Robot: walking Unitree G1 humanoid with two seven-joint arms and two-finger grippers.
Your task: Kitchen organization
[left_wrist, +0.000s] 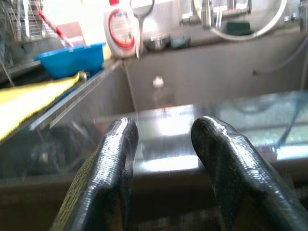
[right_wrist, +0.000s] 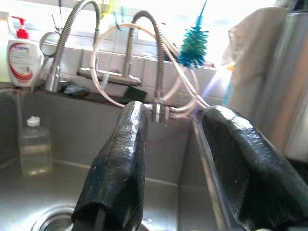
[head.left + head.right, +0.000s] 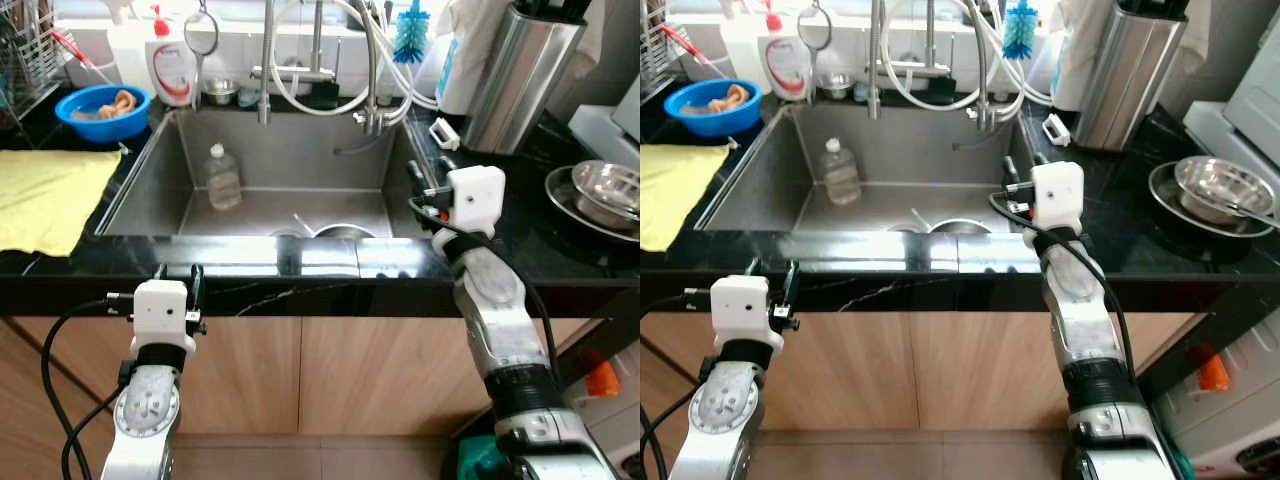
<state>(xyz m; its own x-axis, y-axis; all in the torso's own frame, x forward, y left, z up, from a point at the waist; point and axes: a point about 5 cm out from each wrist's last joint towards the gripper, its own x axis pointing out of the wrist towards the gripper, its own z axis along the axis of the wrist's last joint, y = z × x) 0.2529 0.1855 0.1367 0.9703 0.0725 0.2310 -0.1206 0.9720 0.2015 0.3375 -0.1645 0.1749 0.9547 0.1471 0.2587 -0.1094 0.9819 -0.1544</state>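
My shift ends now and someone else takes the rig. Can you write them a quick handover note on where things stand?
Left gripper: open, holding nothing, low at the counter's front edge before the sink.
Right gripper: open, holding nothing, over the sink's right rim.
Things: clear bottle upright in the sink; blue bowl on the counter behind the yellow cloth; metal bowls on the right counter.
Done: nothing evident.
Left: likely the bottle first, then the rest.

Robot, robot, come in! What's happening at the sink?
Right hand open over sink edge. Left hand open, low. Bottle standing in sink. Nothing blocking.
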